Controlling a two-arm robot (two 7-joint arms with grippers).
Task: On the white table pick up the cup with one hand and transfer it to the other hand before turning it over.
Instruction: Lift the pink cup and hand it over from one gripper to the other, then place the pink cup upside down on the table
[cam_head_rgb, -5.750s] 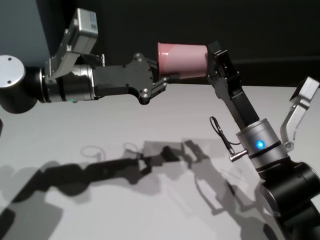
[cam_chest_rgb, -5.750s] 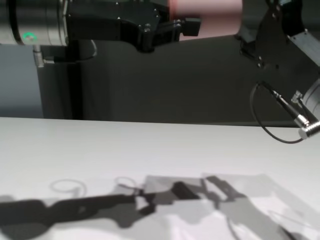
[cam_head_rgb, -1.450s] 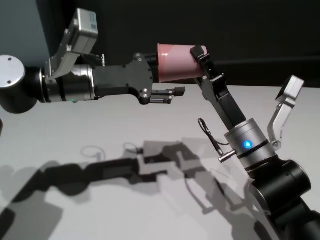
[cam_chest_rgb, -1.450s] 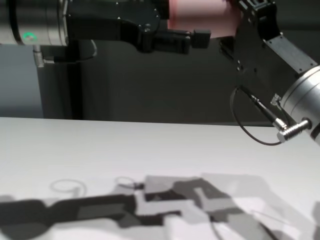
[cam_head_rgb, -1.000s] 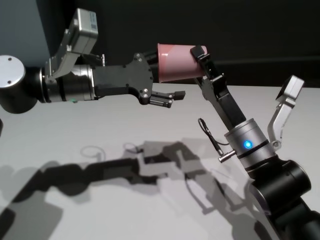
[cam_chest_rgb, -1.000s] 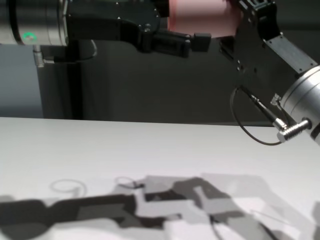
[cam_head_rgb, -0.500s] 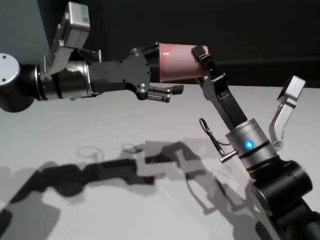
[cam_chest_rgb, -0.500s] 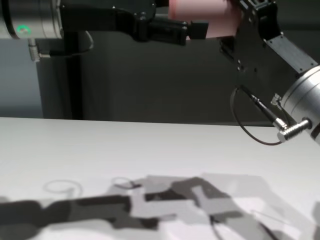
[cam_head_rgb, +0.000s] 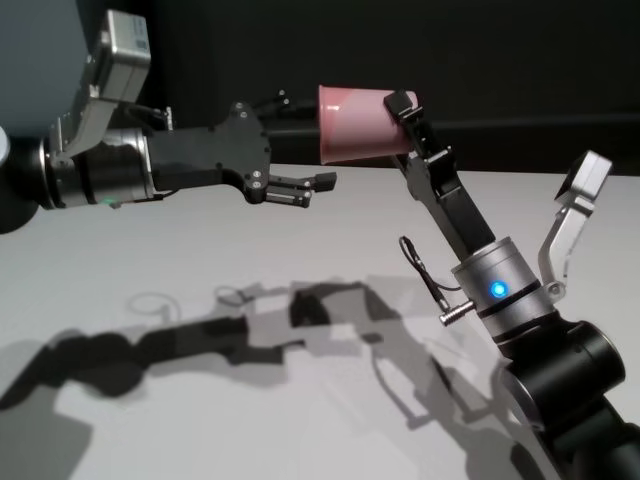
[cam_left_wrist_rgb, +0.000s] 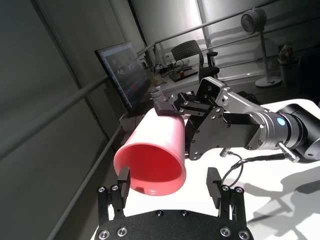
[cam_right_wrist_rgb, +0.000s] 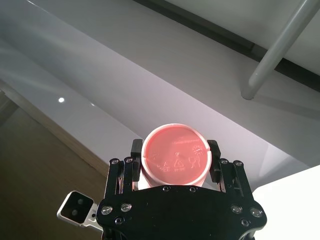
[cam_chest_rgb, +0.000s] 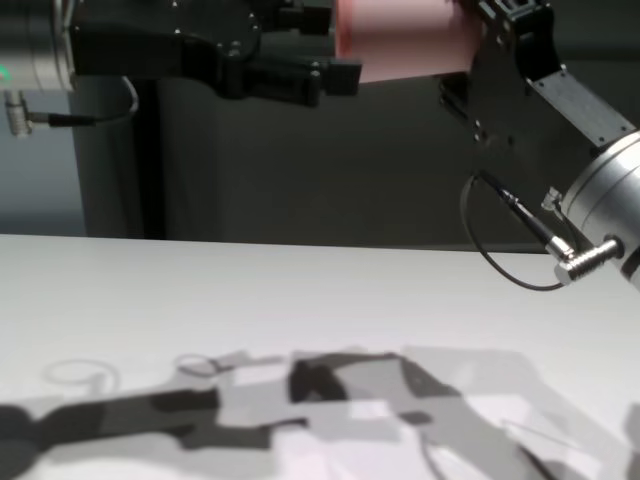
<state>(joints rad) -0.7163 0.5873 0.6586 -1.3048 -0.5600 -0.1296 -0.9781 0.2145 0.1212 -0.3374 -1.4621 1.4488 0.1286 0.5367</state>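
Drawn back leftward since a moment ago, left gripper (cam_head_rgb: 300, 190) with jaws spread wide, clear of the cup (cam_head_rgb: 362, 123), no longer flanking it. Below, white table (cam_head_rgb: 150, 250) carrying only arm shadows. Higher up, right gripper (cam_head_rgb: 403, 110) clenched on the cup near its base, holding it on its side well above the tabletop, open mouth turned toward the left gripper.

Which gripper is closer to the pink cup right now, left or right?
Right. The right gripper is shut on the cup at its base end, holding it above the table. The left gripper is open, off the cup's mouth end, not touching it.
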